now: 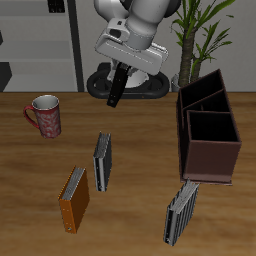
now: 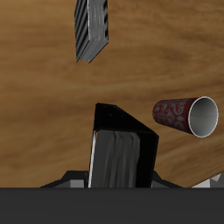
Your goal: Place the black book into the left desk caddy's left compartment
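Note:
The black book hangs above the table near its back, with my gripper shut on its upper end. In the wrist view the black book fills the space between the jaws, pale page edges along one side. The left desk caddy is a dark maroon-brown open-topped box with dividers between several compartments. It stands on the table well apart from the book, and all the compartments look empty. The wrist view does not show the caddy.
A patterned red mug stands on the table, also seen as the mug in the wrist view. A grey-and-black striped book lies mid-table, an orange-brown book and another striped book nearer the front edge. A plant stands behind the caddy.

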### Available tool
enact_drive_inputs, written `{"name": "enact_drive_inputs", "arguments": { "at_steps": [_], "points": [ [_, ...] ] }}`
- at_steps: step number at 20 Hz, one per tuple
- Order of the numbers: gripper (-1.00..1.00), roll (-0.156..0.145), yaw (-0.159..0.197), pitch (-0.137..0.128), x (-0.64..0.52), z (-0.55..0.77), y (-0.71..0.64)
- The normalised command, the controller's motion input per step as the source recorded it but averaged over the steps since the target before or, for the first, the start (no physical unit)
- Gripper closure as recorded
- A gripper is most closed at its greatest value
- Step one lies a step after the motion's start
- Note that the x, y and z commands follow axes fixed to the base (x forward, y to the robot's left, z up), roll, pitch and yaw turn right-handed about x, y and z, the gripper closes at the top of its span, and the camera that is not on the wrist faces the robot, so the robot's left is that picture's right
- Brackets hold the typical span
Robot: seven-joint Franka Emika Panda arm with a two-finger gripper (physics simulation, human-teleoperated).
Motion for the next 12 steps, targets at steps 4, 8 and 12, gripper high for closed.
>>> {"name": "enact_drive_inputs", "arguments": {
  "at_steps": [4, 8, 12],
  "points": [
    [1.0, 0.004, -0.003, -0.011, -0.26, 0.13, 0.37],
    [1.0, 0.055, 0.036, -0.034, -0.35, 0.09, 0.5],
    [1.0, 0.155, 0.067, -0.044, -0.44, 0.05, 0.56]
  ]
}}
